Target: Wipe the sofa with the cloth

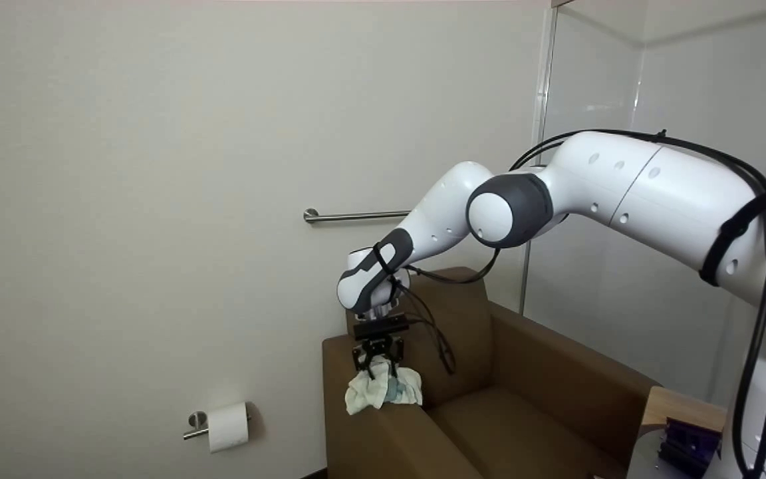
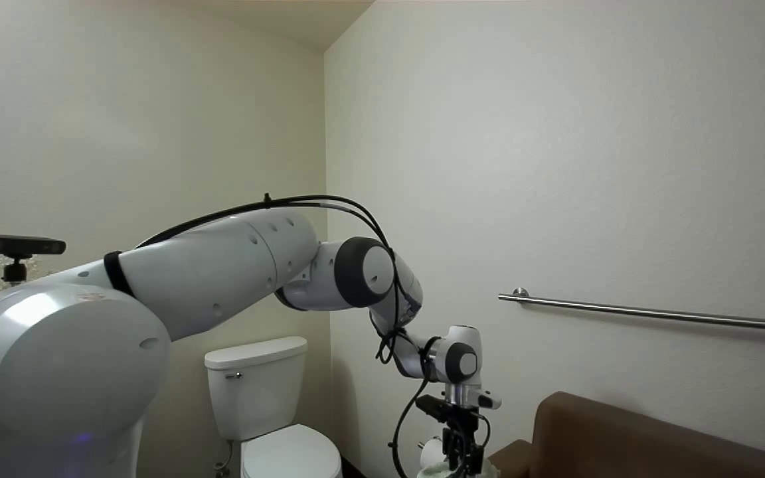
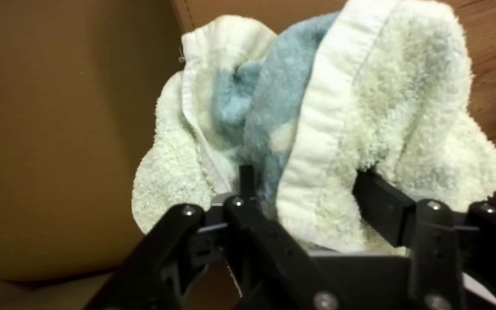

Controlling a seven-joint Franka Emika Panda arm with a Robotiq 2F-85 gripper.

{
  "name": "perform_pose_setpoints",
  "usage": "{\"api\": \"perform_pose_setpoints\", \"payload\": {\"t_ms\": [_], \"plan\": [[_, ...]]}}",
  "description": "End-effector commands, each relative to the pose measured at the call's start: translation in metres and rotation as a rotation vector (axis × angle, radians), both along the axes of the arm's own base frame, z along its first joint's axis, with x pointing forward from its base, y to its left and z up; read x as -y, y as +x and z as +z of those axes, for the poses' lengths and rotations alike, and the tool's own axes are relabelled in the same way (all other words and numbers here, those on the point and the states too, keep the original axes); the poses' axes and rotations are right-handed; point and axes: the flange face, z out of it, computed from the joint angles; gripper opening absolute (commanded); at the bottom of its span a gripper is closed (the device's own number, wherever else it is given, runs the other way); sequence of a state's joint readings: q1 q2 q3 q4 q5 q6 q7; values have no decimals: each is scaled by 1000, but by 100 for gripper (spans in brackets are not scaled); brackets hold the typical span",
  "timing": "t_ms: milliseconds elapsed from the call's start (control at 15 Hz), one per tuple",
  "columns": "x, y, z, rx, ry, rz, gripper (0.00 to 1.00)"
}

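Whitish terry cloth [image 1: 383, 389], greenish tint, blue patch showing, sits bunched on top of the armrest [image 1: 393, 442] of the brown sofa [image 1: 509, 426], lower centre of frame in an exterior view; its spread there goes left to right, across the armrest, which runs off toward lower right. Gripper [image 1: 383, 374] points down onto it: cloth lies directly below and between the fingers [image 3: 383, 206], not off to a side. Fingers stand apart, folds filling the gap; can't tell if they pinch or just straddle. Wrist view: cloth fills centre to upper right, pale hem slanting from the top edge down into the gap, too crumpled for a clean long axis. Single arm [image 1: 512, 206], so no nearer-hand question. Likely at the wiping step, coverage unknown. Next move probably needs a sure pinch, then a drag along the armrest's length. Risk: loose fold could slip out, or cloth slide off the outer edge.
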State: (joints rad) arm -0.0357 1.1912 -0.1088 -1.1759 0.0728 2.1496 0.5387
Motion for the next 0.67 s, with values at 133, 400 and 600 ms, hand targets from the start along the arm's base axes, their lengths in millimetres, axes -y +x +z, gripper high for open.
{"api": "perform_pose_setpoints", "payload": {"t_ms": [133, 400, 600], "plan": [[-5, -4, 13, -79, 41, 6, 100], [-1, -8, 0, -71, 80, -5, 75], [2, -8, -6, -61, 89, -4, 63]]}}
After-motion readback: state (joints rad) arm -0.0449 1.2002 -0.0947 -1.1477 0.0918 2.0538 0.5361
